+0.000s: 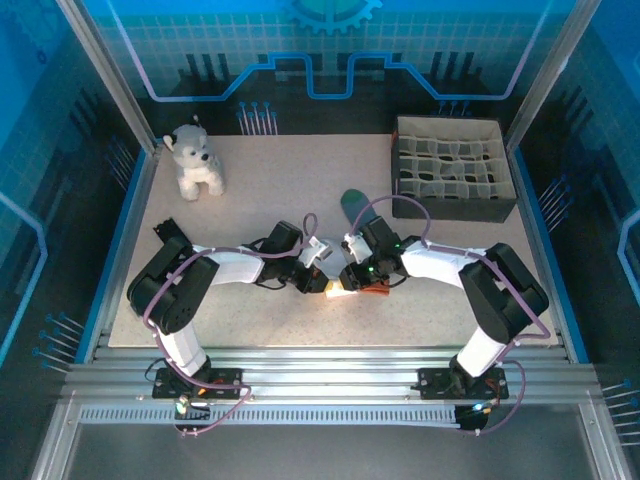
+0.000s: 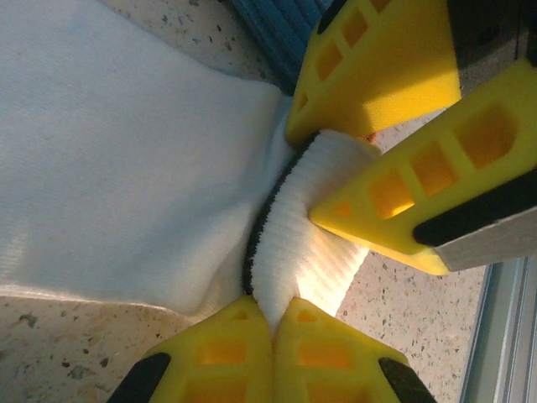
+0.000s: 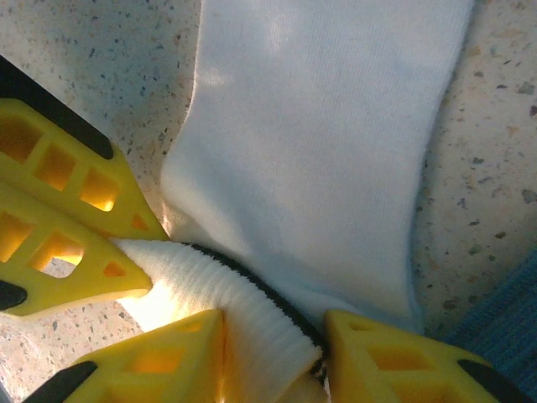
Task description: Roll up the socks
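Observation:
The white sock (image 2: 126, 151) lies flat on the speckled table, its ribbed cuff with a dark stripe (image 3: 252, 290) bunched up between both grippers. My left gripper (image 2: 273, 306) is shut on the cuff's edge, fingertips pressed together over the fabric. My right gripper (image 3: 277, 323) straddles the same cuff from the other side, and both fingers touch it. In the top view the two grippers (image 1: 322, 278) (image 1: 348, 278) meet at the table's middle over the white sock (image 1: 338, 291). The teal-green sock (image 1: 354, 205) lies just behind them, and its ribbed edge (image 2: 273, 29) (image 3: 503, 327) shows beside the white one.
A white-grey plush dog (image 1: 195, 160) sits at the back left. A dark box with several compartments (image 1: 452, 168) stands at the back right. Blue walls and a metal rail (image 1: 320, 360) bound the table.

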Controlling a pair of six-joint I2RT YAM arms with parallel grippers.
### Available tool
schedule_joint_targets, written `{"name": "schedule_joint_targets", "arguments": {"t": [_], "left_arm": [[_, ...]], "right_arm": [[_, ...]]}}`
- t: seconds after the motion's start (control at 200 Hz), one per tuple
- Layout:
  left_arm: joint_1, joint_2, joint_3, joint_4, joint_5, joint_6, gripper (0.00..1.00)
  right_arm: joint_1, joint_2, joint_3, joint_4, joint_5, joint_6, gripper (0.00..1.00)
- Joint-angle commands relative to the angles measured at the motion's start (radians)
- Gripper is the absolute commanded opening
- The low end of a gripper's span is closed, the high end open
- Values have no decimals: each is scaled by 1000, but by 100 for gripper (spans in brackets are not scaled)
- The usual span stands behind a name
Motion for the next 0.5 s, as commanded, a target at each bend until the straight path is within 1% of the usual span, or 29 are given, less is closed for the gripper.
{"name": "schedule_joint_targets", "arguments": {"t": [0.0,0.125,0.285,0.495], "left_arm": [[1,20,-5,-83,-40,-5,0],[1,18,-10,-75,-56,-17,0],[-10,-16,-54,-49,-107,3,14],[-11,-98,-79,-71,-148,35,21]], "right_arm": [[21,33,8,-70,66,0,35],[30,46,5,-75,75,7,35],[35,52,-13,-65,83,10,35],[36,63,-21,-65,94,6,34]]}}
